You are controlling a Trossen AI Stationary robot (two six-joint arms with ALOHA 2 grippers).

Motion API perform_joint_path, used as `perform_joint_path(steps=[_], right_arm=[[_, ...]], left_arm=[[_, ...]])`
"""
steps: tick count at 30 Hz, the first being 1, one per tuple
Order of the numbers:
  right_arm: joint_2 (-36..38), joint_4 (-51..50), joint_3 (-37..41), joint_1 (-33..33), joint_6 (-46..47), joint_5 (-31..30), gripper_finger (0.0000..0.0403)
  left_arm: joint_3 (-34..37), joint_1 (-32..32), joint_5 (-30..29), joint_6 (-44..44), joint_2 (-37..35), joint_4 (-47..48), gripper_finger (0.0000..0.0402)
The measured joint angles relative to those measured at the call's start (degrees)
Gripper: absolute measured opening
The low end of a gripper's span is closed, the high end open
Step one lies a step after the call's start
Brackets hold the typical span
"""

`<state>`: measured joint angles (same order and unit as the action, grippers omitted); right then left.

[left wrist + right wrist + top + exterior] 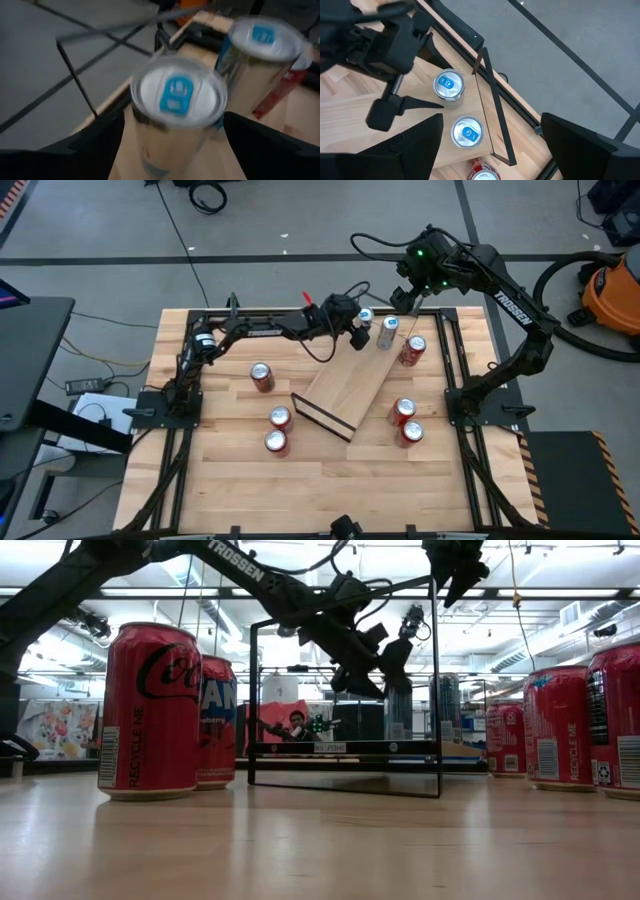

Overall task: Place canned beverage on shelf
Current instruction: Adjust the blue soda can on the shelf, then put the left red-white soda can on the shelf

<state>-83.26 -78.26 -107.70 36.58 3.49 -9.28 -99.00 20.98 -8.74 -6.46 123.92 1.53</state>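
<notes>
Two silver cans stood close together at the shelf's far end: the near can sat between the left tool's spread fingers, ungrasped. Right tool hovered above, released. Risk: closing or shifting could knock the neighbouring can over.

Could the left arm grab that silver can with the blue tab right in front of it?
Probably yes. The left gripper is open beside the silver can on the shelf, jaws spread to either side. A second silver can stands close, apart from it.
</notes>
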Motion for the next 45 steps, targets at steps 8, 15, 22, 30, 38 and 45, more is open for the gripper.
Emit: perform_joint_path(steps=[8, 15, 22, 30, 38, 45], right_arm=[[0.00, -0.31, 0.00, 0.04, -0.57, -0.48, 0.0345], [0.00, -3.70, 0.00, 0.07, -2.51, 0.83, 0.0345], [0.70, -10.87, 6.24, 0.31, -1.93, 7.49, 0.0345], [5.34, -5.11, 17.21, 0.48, 3.35, 9.53, 0.0345], [8.17, -3.24, 24.91, 0.70, 9.26, 9.14, 0.0345], [10.72, 0.18, 26.03, -1.50, 14.11, 9.11, 0.0345]], left_arm=[[-0.05, 0.06, -0.16, 2.65, -3.68, 3.16, 0.0359], [-0.10, 0.12, -0.14, 4.68, -9.37, 15.53, 0.0359], [-0.11, 0.14, 0.51, 2.86, -15.91, 29.25, 0.0358], [0.02, -0.69, -1.34, 7.19, -25.38, 36.78, 0.0329], [0.04, -0.88, -0.22, 14.51, -28.61, 46.07, 0.0286], [4.87, -1.78, 9.43, 17.88, -34.08, 50.94, 0.0241]])
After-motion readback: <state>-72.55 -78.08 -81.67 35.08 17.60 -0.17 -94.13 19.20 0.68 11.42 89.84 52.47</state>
